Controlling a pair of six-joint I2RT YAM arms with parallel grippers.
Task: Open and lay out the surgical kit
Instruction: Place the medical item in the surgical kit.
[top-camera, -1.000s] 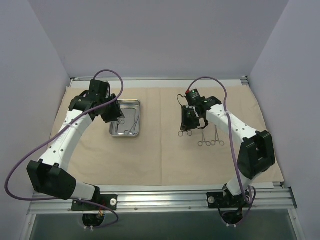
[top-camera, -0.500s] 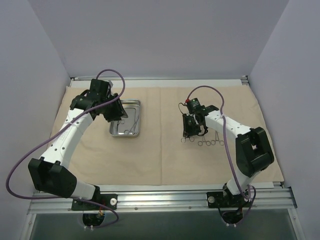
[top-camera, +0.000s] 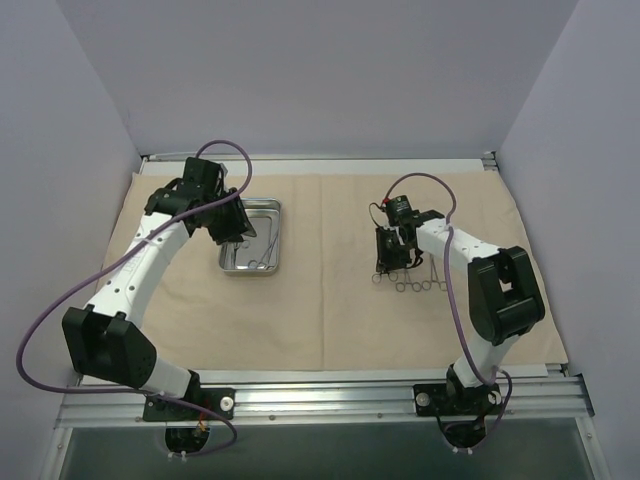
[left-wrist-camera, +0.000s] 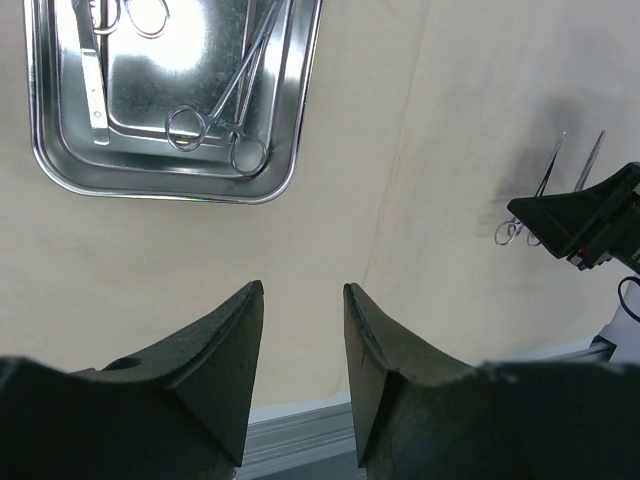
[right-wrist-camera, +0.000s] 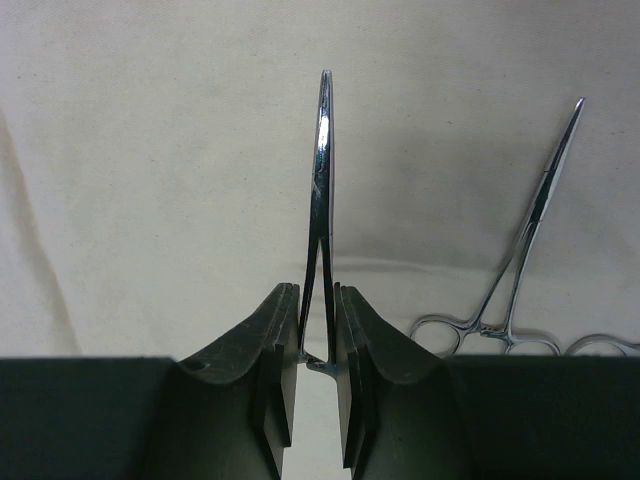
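The beige cloth wrap (top-camera: 320, 310) lies spread flat over the table. On its left part sits the steel tray (top-camera: 262, 206) with forceps (left-wrist-camera: 225, 110) lying inside. My left gripper (top-camera: 230, 228) hovers over the tray's left side; in the left wrist view it (left-wrist-camera: 303, 290) is open with nothing between its fingers. My right gripper (right-wrist-camera: 316, 290) is shut on one pair of forceps (right-wrist-camera: 321, 180), tips pointing away, low over the cloth at right (top-camera: 392, 252). Two more forceps (top-camera: 408, 284) (top-camera: 436, 282) lie side by side on the cloth just right of it.
A thin flat steel strip (left-wrist-camera: 95, 90) and another ring-handled tool (left-wrist-camera: 130, 15) also lie in the tray. Grey walls close in the left, right and back. A metal rail (top-camera: 320, 395) runs along the near edge by the arm bases.
My right gripper has carried its forceps to the right and a little nearer, closer to the two laid on the cloth. The left gripper has barely shifted.
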